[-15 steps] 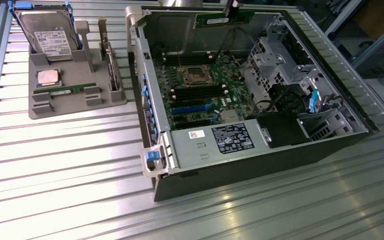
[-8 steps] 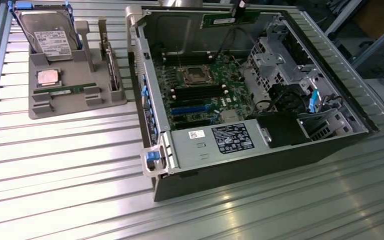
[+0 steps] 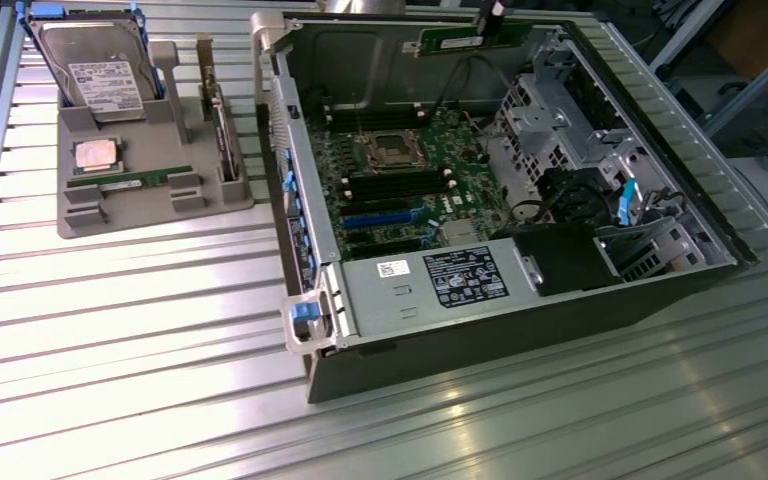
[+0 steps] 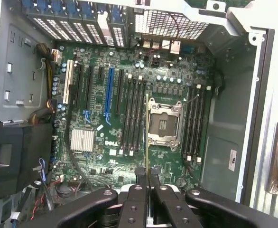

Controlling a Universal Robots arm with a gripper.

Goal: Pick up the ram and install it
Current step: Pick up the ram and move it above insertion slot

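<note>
Exterior view
- Gripper (image 3: 488,28): at 12 o'clock in the exterior view, over the far edge of the open computer case (image 3: 491,335); clamped on the ram (image 3: 464,42).
- Ram: a green stick, held roughly level and lengthwise across the case's far rim, raised clear of the motherboard (image 3: 404,185).
- CPU socket (image 3: 391,150): near the centre of the board, at about 6 o'clock from the ram.
- Tray (image 3: 157,205): grey, on the table (image 3: 117,330) at 9 o'clock from the case.
- Tray contents: hard drive (image 3: 97,70) at its 12 o'clock end, silver CPU chip (image 3: 95,155) below it, and a spare stick (image 3: 124,183) lying flat nearest the viewer.

Wrist view
- Gripper (image 4: 147,179): black fingers (image 4: 139,190) pressed together on the ram (image 4: 146,159).
- Ram: seen edge-on as a thin line over the motherboard (image 4: 96,95).
- Alignment: the line falls between the CPU socket (image 4: 165,124) and a bank of dark memory slots (image 4: 132,114).
</note>
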